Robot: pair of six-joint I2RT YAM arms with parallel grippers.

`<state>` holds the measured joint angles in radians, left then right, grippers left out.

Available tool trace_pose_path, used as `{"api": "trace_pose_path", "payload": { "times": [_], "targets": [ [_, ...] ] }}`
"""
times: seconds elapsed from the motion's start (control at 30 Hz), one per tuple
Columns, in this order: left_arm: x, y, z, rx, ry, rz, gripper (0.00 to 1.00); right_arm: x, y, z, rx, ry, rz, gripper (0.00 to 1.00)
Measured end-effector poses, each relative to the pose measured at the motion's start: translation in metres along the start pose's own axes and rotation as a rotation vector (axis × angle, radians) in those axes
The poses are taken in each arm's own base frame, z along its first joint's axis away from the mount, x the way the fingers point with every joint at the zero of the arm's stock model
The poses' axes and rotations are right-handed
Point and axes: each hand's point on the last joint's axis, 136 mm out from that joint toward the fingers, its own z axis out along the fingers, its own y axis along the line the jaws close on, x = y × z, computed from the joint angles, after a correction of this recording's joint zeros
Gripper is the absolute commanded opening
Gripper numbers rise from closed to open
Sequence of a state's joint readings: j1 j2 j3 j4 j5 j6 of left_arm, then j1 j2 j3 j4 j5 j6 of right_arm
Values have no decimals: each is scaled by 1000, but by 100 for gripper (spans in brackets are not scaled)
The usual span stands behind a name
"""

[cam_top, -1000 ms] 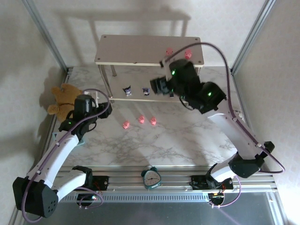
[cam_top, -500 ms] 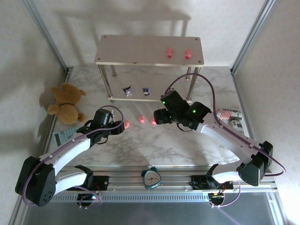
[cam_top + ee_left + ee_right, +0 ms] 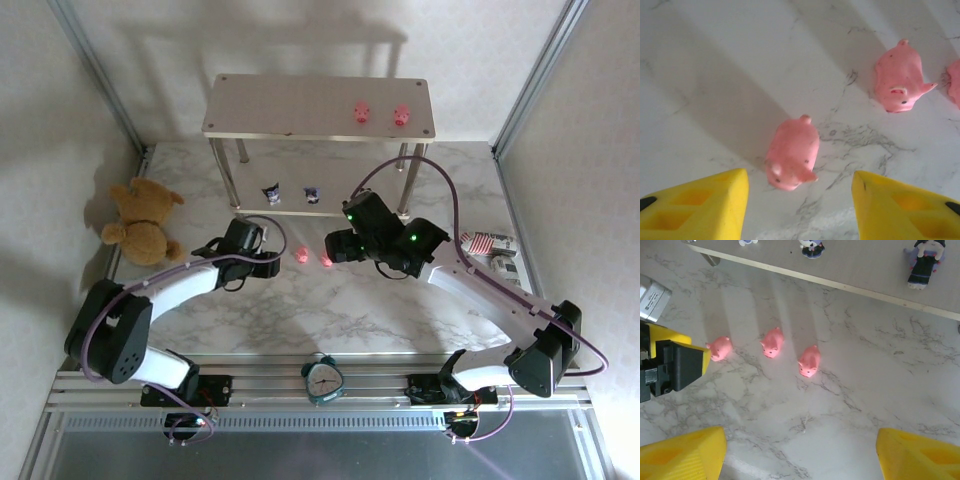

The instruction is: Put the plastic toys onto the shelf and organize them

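Spread left end effector (image 3: 799, 200) frames a small pink plastic pig (image 3: 792, 159); right end effector (image 3: 800, 455), likewise spread, overlooks the pink pigs on the marble table.

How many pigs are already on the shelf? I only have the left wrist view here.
Observer: Two pink pigs sit on top of the shelf.
Operator: And the dark figurines?
Observer: At least two dark figurines stand on its lower board.
Operator: Is the right arm near my pigs?
Observer: Its open fingers hover above the row of three pigs on the table.
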<state>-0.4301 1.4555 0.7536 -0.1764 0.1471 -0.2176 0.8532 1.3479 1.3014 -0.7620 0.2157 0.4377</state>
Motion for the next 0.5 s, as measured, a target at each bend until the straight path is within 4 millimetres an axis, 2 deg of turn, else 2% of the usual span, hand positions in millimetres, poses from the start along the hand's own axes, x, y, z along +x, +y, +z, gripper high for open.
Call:
{"api": "trace_pose_path", "payload": {
  "times": [0.23, 0.5],
  "targets": [
    [0, 7, 14, -51, 38, 49, 57, 2, -14, 2, 20, 0, 26, 80],
    [3, 11, 21, -84, 81, 87, 56, -2, -21, 1, 23, -14, 49, 80]
  ]
}}
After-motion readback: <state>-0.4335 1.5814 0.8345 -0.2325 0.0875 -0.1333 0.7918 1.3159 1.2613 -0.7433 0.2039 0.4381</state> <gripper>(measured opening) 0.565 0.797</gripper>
